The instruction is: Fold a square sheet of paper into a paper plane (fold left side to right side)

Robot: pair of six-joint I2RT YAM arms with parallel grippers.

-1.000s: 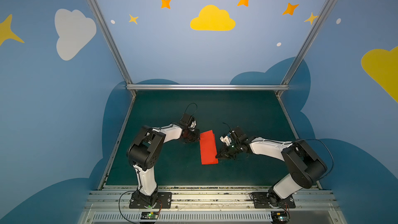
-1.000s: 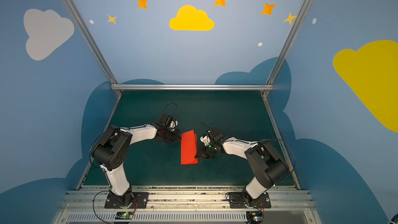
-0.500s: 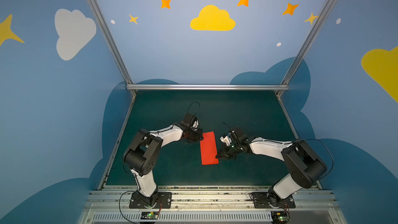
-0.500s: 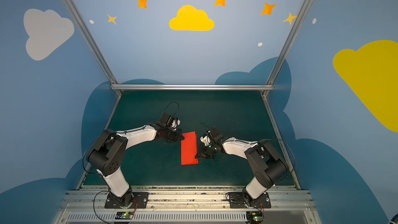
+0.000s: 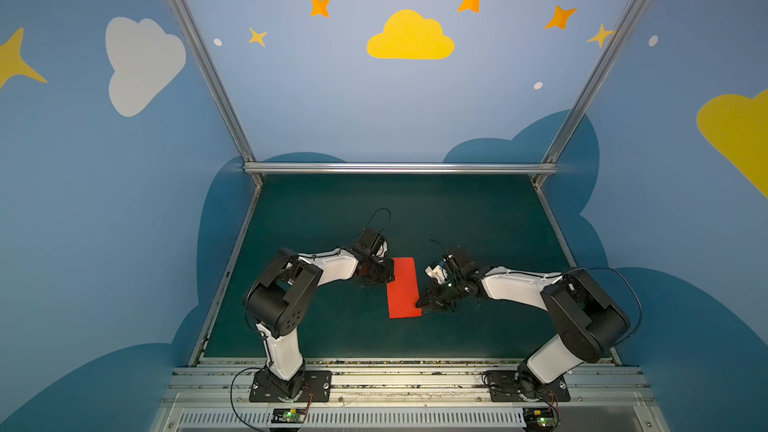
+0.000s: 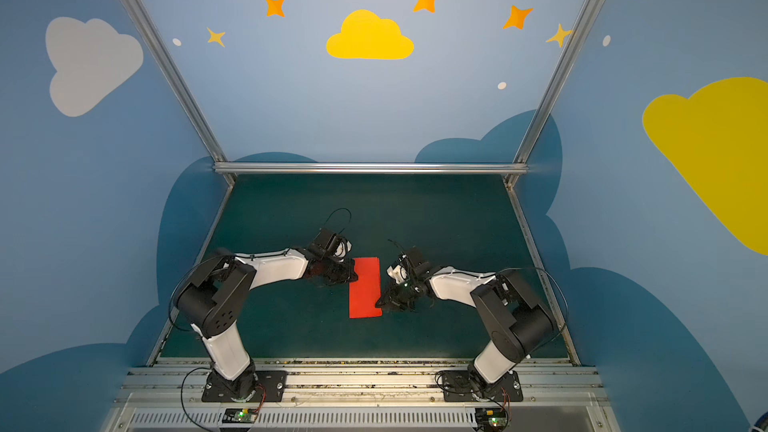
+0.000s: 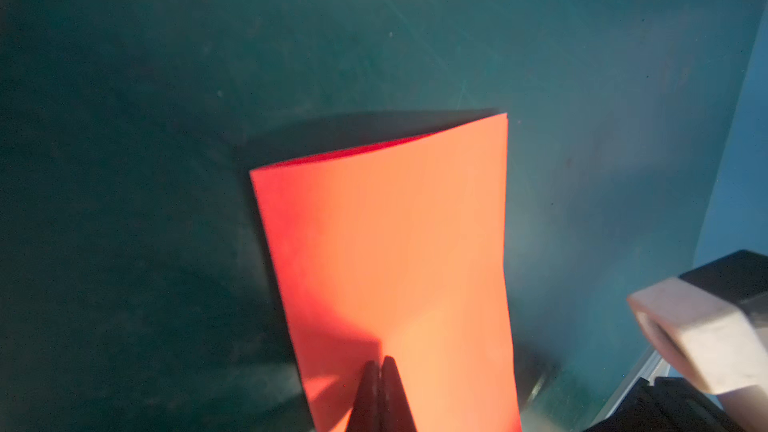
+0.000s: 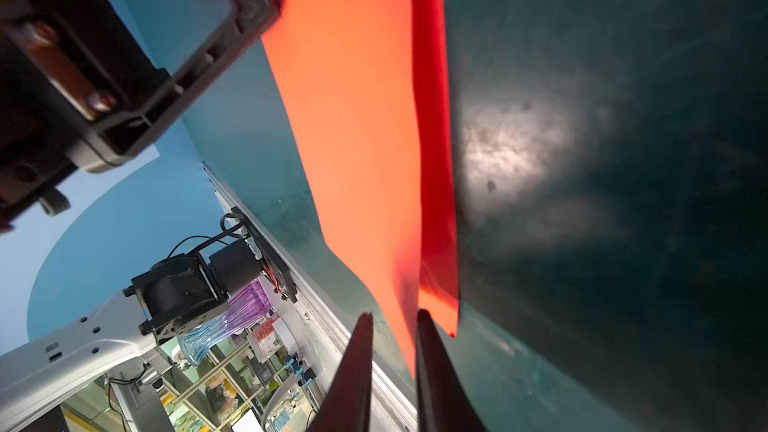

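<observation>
The square sheet of paper is bright red and lies folded in half as a narrow rectangle on the green mat. No paper plane shape shows. My left gripper is shut, and its tips press on top of the paper at its left edge. My right gripper sits at the paper's near right edge. In the right wrist view its jaws stand slightly apart, with the upper layer of the paper running into the gap.
The green mat is bounded by a metal rail at the back and slanted rails at both sides. Blue walls enclose the cell. The arm bases stand on the front rail.
The left arm's elbow has stayed in about the same place while its shut gripper stays at the paper's left edge. The right gripper's jaws have parted a little around the paper's edge.
</observation>
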